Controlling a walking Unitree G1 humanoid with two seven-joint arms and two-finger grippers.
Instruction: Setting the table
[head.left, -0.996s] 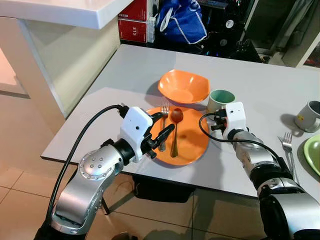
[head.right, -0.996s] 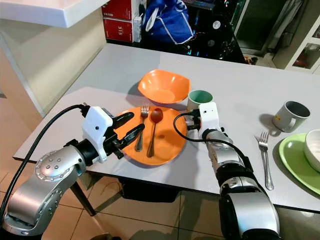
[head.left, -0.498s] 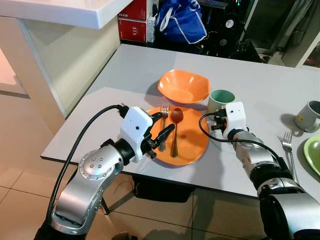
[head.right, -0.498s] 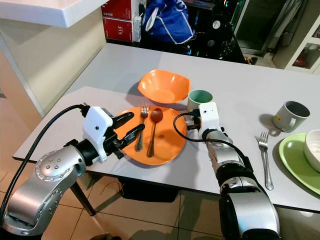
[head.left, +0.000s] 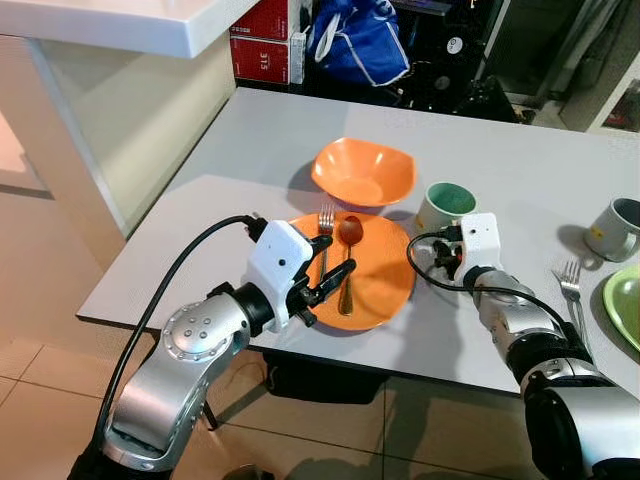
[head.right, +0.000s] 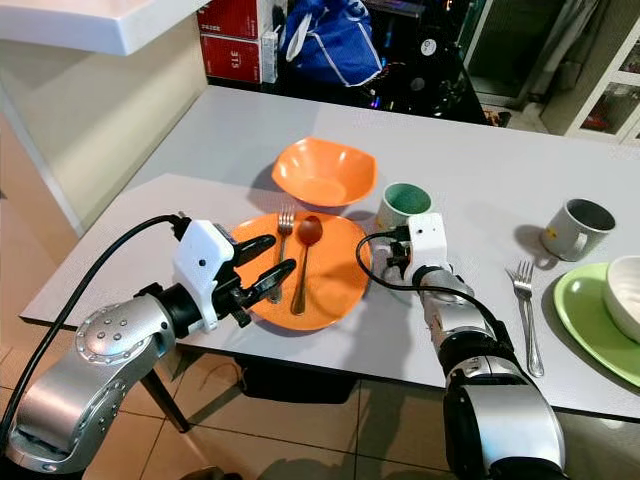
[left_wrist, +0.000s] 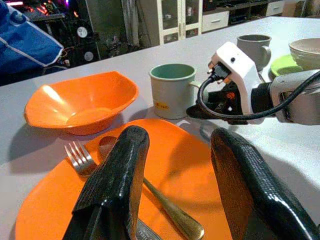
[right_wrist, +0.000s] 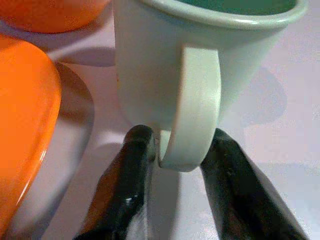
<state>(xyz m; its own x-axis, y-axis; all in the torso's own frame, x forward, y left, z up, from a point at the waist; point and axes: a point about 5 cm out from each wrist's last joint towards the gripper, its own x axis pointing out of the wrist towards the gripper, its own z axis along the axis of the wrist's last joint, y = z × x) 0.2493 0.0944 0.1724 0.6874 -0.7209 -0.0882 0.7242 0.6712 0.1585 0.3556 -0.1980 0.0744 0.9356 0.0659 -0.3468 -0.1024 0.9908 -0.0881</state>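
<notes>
I am gripping the mug handle with the right gripper (right_wrist: 172, 170)

The pale green mug (head.left: 444, 204) is standing on the grey table (head.left: 240, 150) beside the orange plate (head.left: 385, 285); my two fingers are clamping its handle, while the left gripper (head.left: 328, 270) is hovering spread wide over the plate's fork (head.left: 324, 222) and spoon (head.left: 349, 236)

An orange plate (head.left: 380, 275) is placed near the front edge of the table (head.left: 250, 140). A fork (head.left: 322, 235) and a spoon (head.left: 347, 262) are laid on it side by side. An orange bowl (head.left: 363, 172) and an upright pale green mug (head.left: 444, 205) are set just behind it.
</notes>
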